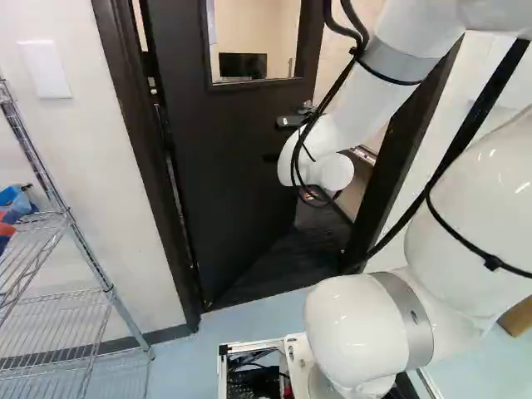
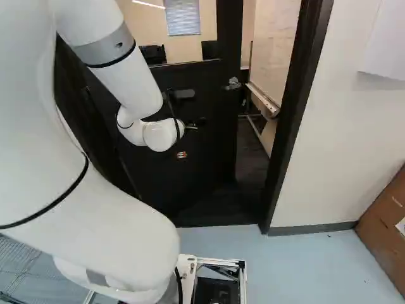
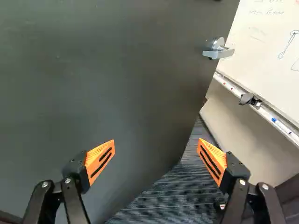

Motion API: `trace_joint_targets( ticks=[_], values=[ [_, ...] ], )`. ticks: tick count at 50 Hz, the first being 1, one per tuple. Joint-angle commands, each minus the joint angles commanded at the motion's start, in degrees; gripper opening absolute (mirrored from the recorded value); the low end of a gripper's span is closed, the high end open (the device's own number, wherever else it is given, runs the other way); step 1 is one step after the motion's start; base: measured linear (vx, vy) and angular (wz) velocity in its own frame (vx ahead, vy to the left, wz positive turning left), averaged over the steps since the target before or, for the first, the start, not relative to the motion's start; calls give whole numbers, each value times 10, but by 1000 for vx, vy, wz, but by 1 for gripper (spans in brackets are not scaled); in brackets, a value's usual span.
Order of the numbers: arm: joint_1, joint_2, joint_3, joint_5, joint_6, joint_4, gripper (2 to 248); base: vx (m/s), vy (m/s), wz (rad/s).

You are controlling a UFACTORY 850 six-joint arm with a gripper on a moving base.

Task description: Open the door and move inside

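The dark door [image 1: 220,158] is hinged at the left and stands partly swung inward, with a gap between its free edge and the right door frame [image 2: 292,120]. My gripper [image 2: 182,154], seen small and mostly hidden by the wrist in the right base view, is in front of the door, lower than its silver lever handle [image 2: 233,84]. In the wrist view the gripper [image 3: 156,142] is open, nothing between its fingers. The door panel [image 3: 103,84] lies ahead of one finger and between both; the lever handle [image 3: 218,51] is farther ahead, near the free edge.
Through the gap show dark flooring [image 3: 177,191] and a whiteboard [image 3: 271,42] with a marker tray [image 3: 261,109]. A wire shelf [image 1: 66,249] stands by the wall in the left base view. Cardboard [image 2: 387,228] leans at the right of the right base view.
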Motion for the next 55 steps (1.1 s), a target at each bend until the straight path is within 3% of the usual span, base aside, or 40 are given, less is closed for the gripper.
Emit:
trace_joint_targets(
  ticks=[55],
  values=[
    [0,0,0,0,0,0,247,82,31,-3]
  ],
)
